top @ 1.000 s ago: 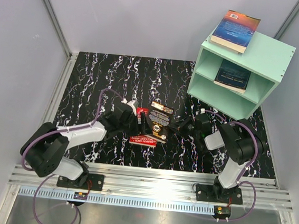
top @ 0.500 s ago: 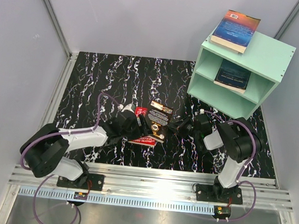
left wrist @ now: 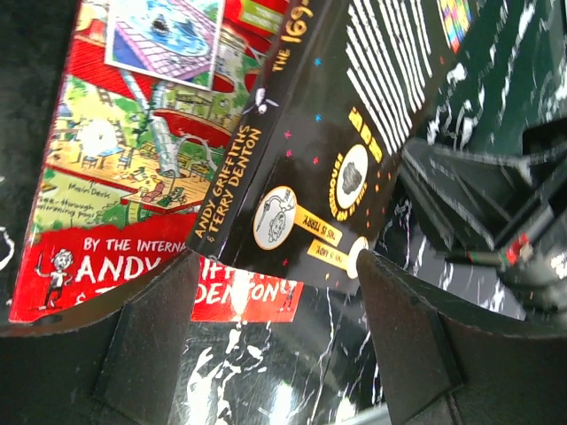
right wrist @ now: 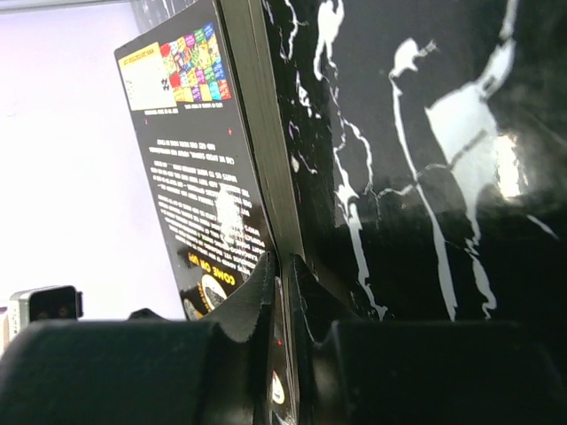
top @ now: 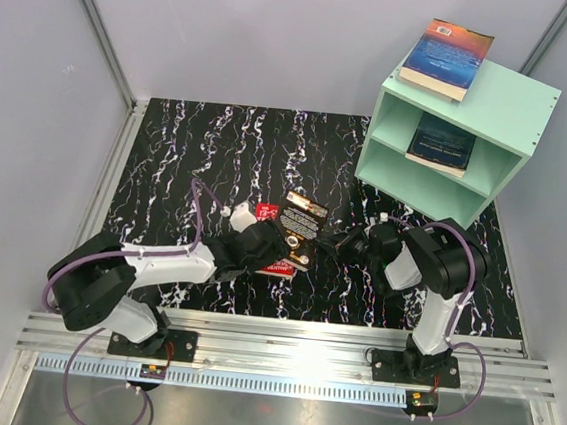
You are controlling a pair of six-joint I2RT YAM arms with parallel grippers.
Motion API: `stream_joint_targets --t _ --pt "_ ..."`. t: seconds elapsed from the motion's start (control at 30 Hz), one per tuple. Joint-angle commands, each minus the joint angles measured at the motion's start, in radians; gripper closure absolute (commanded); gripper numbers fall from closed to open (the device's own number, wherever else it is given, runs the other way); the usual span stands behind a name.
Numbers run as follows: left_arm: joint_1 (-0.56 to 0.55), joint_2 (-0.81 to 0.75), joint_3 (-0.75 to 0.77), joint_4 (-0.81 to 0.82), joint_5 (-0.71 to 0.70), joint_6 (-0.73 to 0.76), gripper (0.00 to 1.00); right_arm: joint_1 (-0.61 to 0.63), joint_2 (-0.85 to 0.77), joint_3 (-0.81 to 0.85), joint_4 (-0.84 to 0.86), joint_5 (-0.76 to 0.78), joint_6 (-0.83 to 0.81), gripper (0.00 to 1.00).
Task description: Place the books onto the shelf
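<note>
A black book (top: pixel 300 224) stands tilted over a red book (top: pixel 274 264) on the marbled table. My right gripper (top: pixel 338 242) is shut against the black book's right edge, and the right wrist view shows both fingertips pressing against the black book (right wrist: pixel 199 177). My left gripper (top: pixel 260 242) is open at the books' left. In the left wrist view the black book (left wrist: pixel 345 133) has its lower edge between the fingertips (left wrist: pixel 403 328), above the red book (left wrist: pixel 115 177). The mint-green shelf (top: pixel 515 104) stands at the back right.
A blue-orange book (top: pixel 446 57) lies on top of the shelf and a dark book (top: pixel 441 144) lies in its upper compartment. The lower compartment (top: pixel 421 191) holds nothing. Grey walls enclose the table, and an aluminium rail (top: pixel 290 354) runs along the near edge.
My left gripper has stayed about where it was, up against the two books. My right gripper has closed further against the black book, which has shifted slightly.
</note>
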Motion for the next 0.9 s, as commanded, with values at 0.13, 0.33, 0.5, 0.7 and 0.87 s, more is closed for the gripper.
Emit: stream_joint_targets --t 0.13,0.33,0.5,0.7,0.87 --pt "-0.025 0.080 0.024 -0.087 -0.192 -0.082 0.29 0.038 0.108 -0.089 0.073 -0.071 0.045 1.00" --pt "-0.026 0.124 0.064 -0.058 -0.222 -0.056 0.42 0.046 0.100 -0.119 0.110 -0.082 0.045 1.00" --pt "-0.028 0.138 0.089 -0.056 -0.224 -0.047 0.57 0.051 0.087 -0.125 0.108 -0.083 0.042 1.00" --pt "-0.026 0.089 0.078 -0.059 -0.256 -0.032 0.77 0.058 0.091 -0.121 0.108 -0.086 0.042 1.00" --pt "-0.026 0.019 0.081 -0.064 -0.287 0.026 1.00 0.066 0.087 -0.125 0.119 -0.086 0.047 1.00"
